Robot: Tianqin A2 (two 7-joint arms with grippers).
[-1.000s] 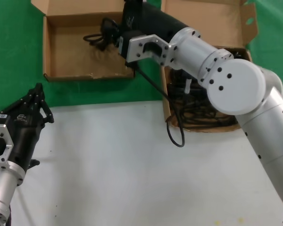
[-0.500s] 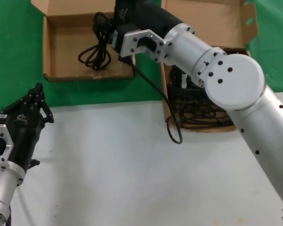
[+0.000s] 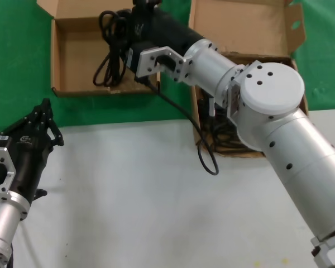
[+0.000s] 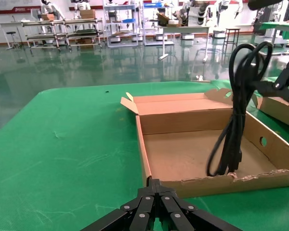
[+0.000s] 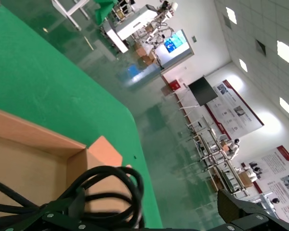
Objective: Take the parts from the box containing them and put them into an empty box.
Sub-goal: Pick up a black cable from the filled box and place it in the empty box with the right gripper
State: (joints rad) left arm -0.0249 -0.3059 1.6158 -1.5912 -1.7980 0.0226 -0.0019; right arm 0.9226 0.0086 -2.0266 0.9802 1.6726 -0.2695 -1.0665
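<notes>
Right gripper (image 3: 121, 34): you have it reached out over the empty box (image 3: 67, 67), near the box's back corner on the source-box side. Its fingers are wide open.
Cord: you can see the looped bundle hanging down at the gripper, its upper loops above the fingers and its lower end down inside the empty box. In the left wrist view the bundle (image 4: 233, 115) hangs nearly upright, and its lower end looks to touch the box floor, though you cannot be sure from this angle.
Empty box: it lies right under the right gripper on the green cloth (image 3: 11, 67), flap open behind it, ragged front wall (image 4: 241, 180) facing the left arm.
Source box (image 3: 251, 28): you find it beside the right forearm, tall notched flap standing up behind. More cords (image 3: 229, 134) lie in it, partly hidden under the arm.
Robot cable (image 3: 184, 114): it trails from the right wrist down to the white table (image 3: 145, 206), ending in a loop just outside the source box.
Left gripper (image 3: 40, 120): parked low over the white table, close to the empty box's near left corner, fingertips closed together and pointing at the empty box.
</notes>
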